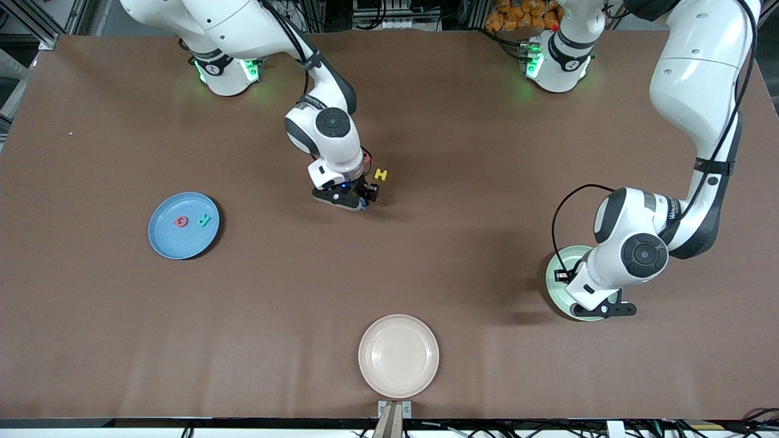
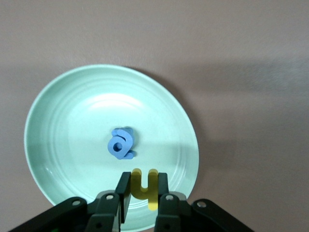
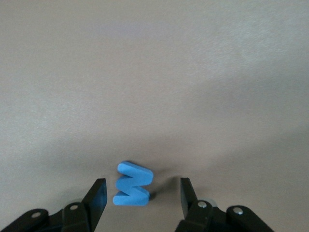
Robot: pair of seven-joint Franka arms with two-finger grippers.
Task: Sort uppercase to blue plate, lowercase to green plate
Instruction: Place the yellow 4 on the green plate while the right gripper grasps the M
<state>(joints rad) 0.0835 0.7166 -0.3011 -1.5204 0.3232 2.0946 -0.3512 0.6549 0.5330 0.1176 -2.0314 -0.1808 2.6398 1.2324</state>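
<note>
We count two capitals already sorted: the red G (image 1: 180, 222) and the green R (image 1: 204, 220) lie side by side on the blue plate (image 1: 164, 243), toward the right arm's end of the table. The green plate (image 2: 58, 121) stands toward the left arm's end, and on it we see one small letter, the blue a (image 2: 121, 143), near its middle. The cream plate (image 1: 398, 356), nearest to the front camera, holds nothing and has no part in the task.

What is left, as far as we can see: the yellow H (image 1: 381, 175) lies on the bare table just beside the right arm's wrist, and the blue M (image 3: 133, 183) lies on the table too. We cannot find the red w and the blue small m in any view, so we judge that at least half of the work is still to do.

The left gripper (image 2: 143, 193) hangs over the green plate, over the part near its rim, and its fingers are closed on the yellow h (image 2: 144, 187), which stands upright between them. We judge that this letter is about to be set down here.

The right gripper (image 3: 140, 195) is low over the middle of the table. Its fingers stand fairly wide, one on each side of the M, and we see a gap on both sides, so they do not touch it and they hold nothing.
</note>
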